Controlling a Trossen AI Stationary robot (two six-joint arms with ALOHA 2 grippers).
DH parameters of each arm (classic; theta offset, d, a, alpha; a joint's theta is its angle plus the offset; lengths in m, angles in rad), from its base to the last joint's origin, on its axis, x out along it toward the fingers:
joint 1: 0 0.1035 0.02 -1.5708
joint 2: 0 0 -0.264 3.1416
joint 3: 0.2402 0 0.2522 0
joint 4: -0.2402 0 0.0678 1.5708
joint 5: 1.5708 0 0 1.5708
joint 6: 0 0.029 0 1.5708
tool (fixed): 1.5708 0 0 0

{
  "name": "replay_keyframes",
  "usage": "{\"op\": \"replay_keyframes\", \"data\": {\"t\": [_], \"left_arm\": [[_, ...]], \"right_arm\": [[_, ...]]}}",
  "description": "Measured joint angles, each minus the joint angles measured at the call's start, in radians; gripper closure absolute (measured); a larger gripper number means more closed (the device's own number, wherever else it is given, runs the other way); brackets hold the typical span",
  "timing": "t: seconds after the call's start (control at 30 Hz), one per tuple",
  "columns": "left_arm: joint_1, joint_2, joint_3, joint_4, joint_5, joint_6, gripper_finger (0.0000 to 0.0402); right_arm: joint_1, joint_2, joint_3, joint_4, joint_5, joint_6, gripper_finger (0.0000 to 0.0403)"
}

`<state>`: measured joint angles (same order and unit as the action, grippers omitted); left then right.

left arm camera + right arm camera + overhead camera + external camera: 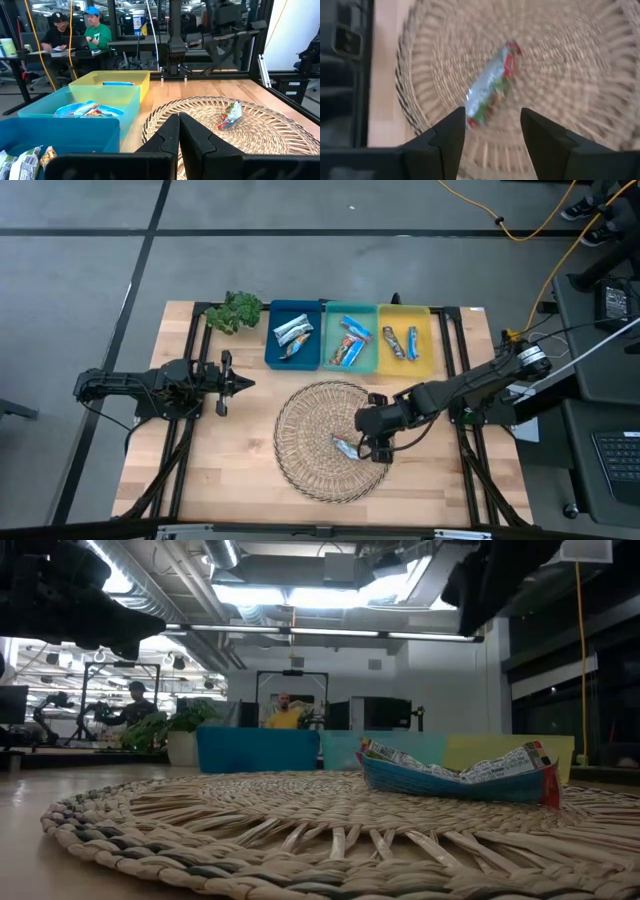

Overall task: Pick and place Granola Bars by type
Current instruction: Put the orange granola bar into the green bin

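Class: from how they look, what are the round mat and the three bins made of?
Round mat: woven straw or wicker, matte; coiled pale strands show.
Blue bin, teal bin, yellow bin: likely plastic, smooth; the teal and yellow walls look slightly translucent.

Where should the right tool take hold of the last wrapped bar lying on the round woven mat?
Probably mid-length, from above: the blue-and-white wrapped bar lies flat and alone on the woven mat, so the open right tool could pinch across its narrow width.
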<state>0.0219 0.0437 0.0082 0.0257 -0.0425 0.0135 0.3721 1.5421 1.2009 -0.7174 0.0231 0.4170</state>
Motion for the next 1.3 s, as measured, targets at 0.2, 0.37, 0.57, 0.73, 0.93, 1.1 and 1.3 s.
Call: {"op": "replay_keyframes", "data": {"t": [0.2,0.37,0.57,0.73,0.93,1.1,1.3], "left_arm": [[0.000,0.000,0.000,0.000,0.000,0.000,0.0398],[0.000,0.000,0.000,0.000,0.000,0.000,0.0398],[0.000,0.000,0.000,0.000,0.000,0.000,0.0398],[0.000,0.000,0.000,0.000,0.000,0.000,0.0398],[0.000,0.000,0.000,0.000,0.000,0.000,0.0398],[0.000,0.000,0.000,0.000,0.001,0.000,0.0398],[0.000,0.000,0.000,0.000,0.001,0.000,0.0398]], "right_arm": [[0.014,-0.001,-0.077,0.211,0.001,0.055,0.0172],[0.040,0.031,-0.126,0.264,0.001,0.105,0.0104],[0.074,0.123,-0.140,0.271,0.007,0.180,0.0055],[0.083,0.207,-0.140,0.281,0.023,0.238,0.0051],[0.083,0.272,-0.140,0.282,0.047,0.263,0.0051],[0.083,0.299,-0.137,0.284,0.065,0.263,0.0073],[0.083,0.294,-0.138,0.284,0.072,0.263,0.0153]]}}
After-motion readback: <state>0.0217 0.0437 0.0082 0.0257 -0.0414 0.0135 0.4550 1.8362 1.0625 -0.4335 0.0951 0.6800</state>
